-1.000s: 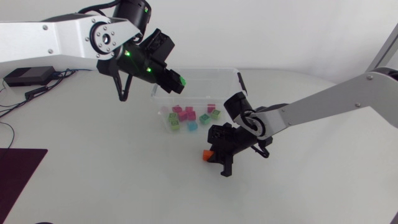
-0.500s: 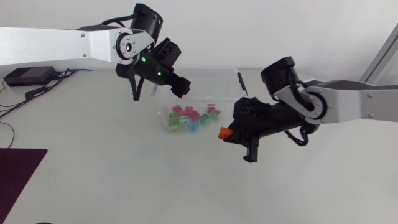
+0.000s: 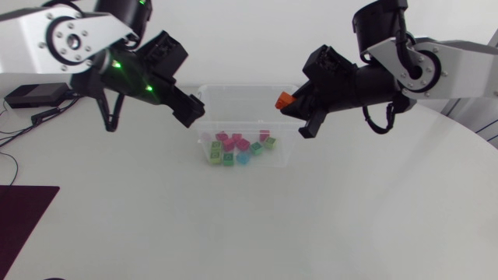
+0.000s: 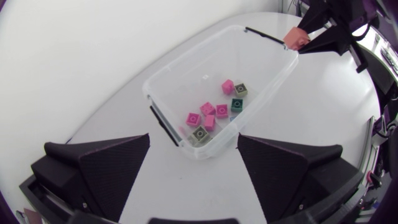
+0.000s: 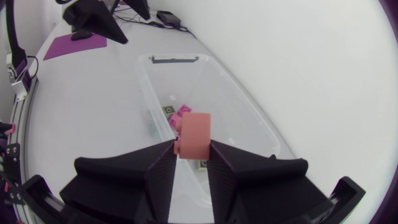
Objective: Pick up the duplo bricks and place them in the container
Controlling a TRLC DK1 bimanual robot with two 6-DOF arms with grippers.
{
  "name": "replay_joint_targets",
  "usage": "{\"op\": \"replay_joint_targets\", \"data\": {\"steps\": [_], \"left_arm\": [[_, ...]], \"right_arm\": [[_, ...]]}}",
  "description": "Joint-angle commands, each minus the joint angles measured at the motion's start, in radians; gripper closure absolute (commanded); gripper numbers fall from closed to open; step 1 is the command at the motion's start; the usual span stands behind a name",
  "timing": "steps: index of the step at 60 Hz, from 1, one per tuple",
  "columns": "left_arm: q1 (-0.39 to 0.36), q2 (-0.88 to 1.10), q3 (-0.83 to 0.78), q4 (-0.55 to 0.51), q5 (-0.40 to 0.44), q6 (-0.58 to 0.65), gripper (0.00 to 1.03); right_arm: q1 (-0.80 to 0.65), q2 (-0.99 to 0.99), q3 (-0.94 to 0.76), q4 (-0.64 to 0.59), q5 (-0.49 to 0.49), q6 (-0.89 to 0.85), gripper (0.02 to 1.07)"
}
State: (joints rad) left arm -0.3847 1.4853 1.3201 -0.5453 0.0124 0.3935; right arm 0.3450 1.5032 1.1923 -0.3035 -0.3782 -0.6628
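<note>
**Up by the box: orange brick gripped, left fingers spread wide**

Well, the white worktop (image 3: pixel 327 225) fills most of what I can see, with a dark purple mat (image 3: pixel 23 214) lying at its left edge. Both arms come in over it from the sides, the left arm (image 3: pixel 54 39) from the left and the right arm (image 3: pixel 451 66) from the right. Each is lifted clear of the surface. Between them the clear plastic container (image 3: pixel 249 88) rests on the worktop, open on top.

The left gripper (image 4: pixel 194 140) hangs near the container's left end. Its fingers are spread wide with nothing between them, and from its own camera the container lies ahead of them. The right gripper (image 5: pixel 193 149) is by the container's right end, its fingers drawn narrow and pressed on two sides of an orange brick (image 5: pixel 194 132). That brick is up in the air, close to the container's far right corner. I cannot tell whether it is over the opening or just outside the rim.

Down inside the container lies a cluster of small bricks (image 3: pixel 237 146), pink, green and one light blue, gathered close together on its floor.
</note>
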Motion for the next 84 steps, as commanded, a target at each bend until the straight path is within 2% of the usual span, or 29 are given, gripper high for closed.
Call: {"op": "replay_joint_targets", "data": {"steps": [1, 16, 18, 19, 28, 30, 32, 35, 42, 54, 74, 80, 84], "left_arm": [[0.029, -0.094, -0.047, -0.008, -0.008, 0.005, 0.05], [0.055, -0.267, -0.122, 0.001, -0.009, -0.038, 0.05], [0.066, -0.287, -0.133, 0.004, -0.009, -0.044, 0.05], [0.069, -0.303, -0.142, 0.008, -0.009, -0.047, 0.05], [0.107, -0.416, -0.22, 0.041, -0.009, -0.039, 0.05], [0.124, -0.444, -0.242, 0.042, -0.009, -0.036, 0.05], [0.132, -0.462, -0.259, 0.048, -0.009, -0.028, 0.05], [0.142, -0.499, -0.291, 0.065, -0.009, -0.016, 0.05], [0.179, -0.574, -0.363, 0.105, -0.009, -0.012, 0.05], [0.247, -0.709, -0.479, 0.145, -0.009, -0.053, 0.05], [0.353, -0.973, -0.634, 0.171, -0.009, -0.09, 0.05], [0.379, -1.045, -0.685, 0.171, -0.009, -0.088, 0.05], [0.402, -1.076, -0.713, 0.185, -0.009, -0.09, 0.05]], "right_arm": [[0.009, 0.084, 0.058, 0.037, 0.018, 0.057, 0.94], [0.058, 0.264, 0.181, 0.135, 0.093, 0.123, 0.92], [0.069, 0.287, 0.196, 0.144, 0.11, 0.124, 0.89], [0.074, 0.296, 0.202, 0.15, 0.121, 0.124, 0.85], [0.114, 0.342, 0.201, 0.228, 0.233, 0.135, 0.21], [0.12, 0.338, 0.188, 0.254, 0.254, 0.137, 0.12], [0.121, 0.328, 0.178, 0.267, 0.266, 0.138, 0.07], [0.124, 0.302, 0.155, 0.285, 0.286, 0.15, 0.07], [0.126, 0.184, 0.033, 0.414, 0.377, 0.18, 0.07], [0.121, -0.078, -0.157, 0.463, 0.467, 0.221, 0.07], [0.02, -0.508, -0.477, 0.425, 0.533, 0.215, 0.07], [-0.034, -0.656, -0.54, 0.316, 0.541, 0.233, 0.07], [-0.063, -0.758, -0.591, 0.287, 0.541, 0.238, 0.07]]}}
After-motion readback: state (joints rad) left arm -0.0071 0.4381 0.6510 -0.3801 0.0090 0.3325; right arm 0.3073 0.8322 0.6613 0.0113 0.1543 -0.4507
